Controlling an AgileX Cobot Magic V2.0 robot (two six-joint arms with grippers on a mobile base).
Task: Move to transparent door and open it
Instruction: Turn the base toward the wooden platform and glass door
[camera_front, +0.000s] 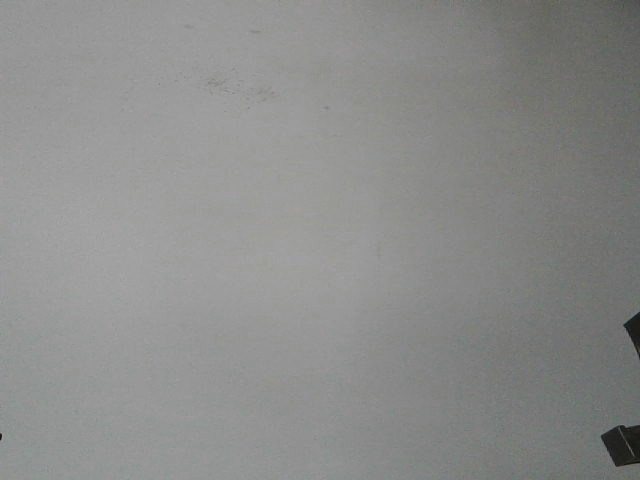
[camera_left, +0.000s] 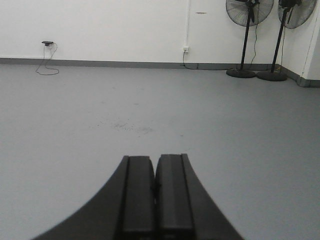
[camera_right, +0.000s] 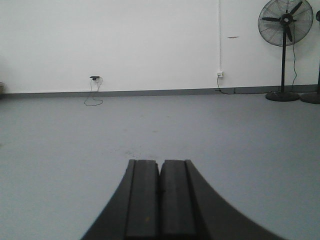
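The transparent door is out of view in every frame. My left gripper (camera_left: 155, 157) is shut, its two black pads pressed together with nothing between them, pointing low across a grey floor (camera_left: 75, 115). My right gripper (camera_right: 161, 162) is shut in the same way and also holds nothing. The front view shows only bare grey floor (camera_front: 320, 260) with a faint scuff (camera_front: 238, 86), and a dark bit of the right arm (camera_front: 622, 442) at the lower right corner.
A white wall (camera_left: 110, 25) with a grey skirting runs across the far side. Two black pedestal fans (camera_left: 248, 35) (camera_left: 285, 30) stand at the far right; one shows as a fan (camera_right: 285, 45) in the right wrist view. A wall socket with a cable (camera_left: 47, 50) hangs left.
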